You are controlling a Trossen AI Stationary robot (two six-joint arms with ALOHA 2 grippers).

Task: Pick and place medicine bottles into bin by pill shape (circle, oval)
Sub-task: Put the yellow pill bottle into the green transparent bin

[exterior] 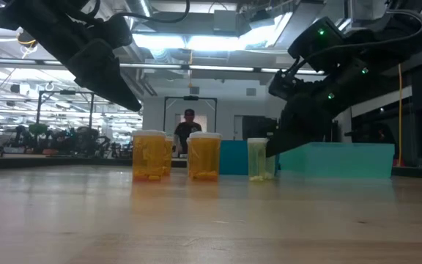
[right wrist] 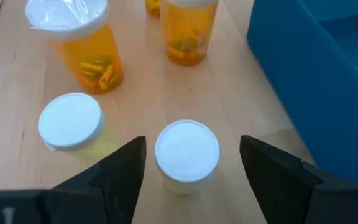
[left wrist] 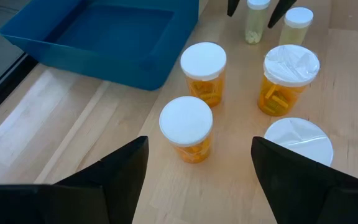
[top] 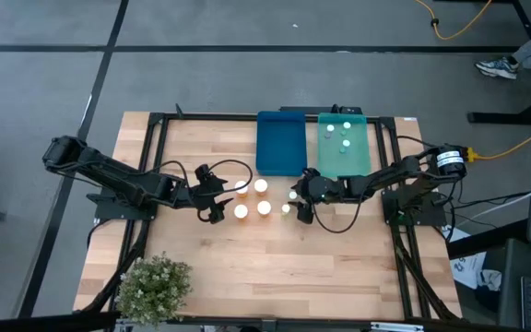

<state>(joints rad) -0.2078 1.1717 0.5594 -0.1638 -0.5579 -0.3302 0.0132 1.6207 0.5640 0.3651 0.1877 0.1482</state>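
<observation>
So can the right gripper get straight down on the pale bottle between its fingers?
Probably yes. The right gripper is open, and the pale bottle sits between its fingers with a gap on both sides.

The right gripper (right wrist: 191, 171) hangs low over the wooden table (right wrist: 17, 124) with its two dark fingers (right wrist: 114, 177) spread wide apart. Between them stands a small pale bottle (right wrist: 186, 152) with a white cap, upright and touching neither finger. Just beside it sits a second pale bottle (right wrist: 71, 122), also capped in white. Farther off stand two amber bottles: one (right wrist: 79, 43) with a clear film over its white cap and yellow oblong pills inside, the other (right wrist: 189, 34) with only the lower edge of its white cap in sight. A third orange bottle (right wrist: 153, 6) barely shows at the edge. The dark blue tray (right wrist: 303, 68) rises along one side, near the amber pair.
</observation>
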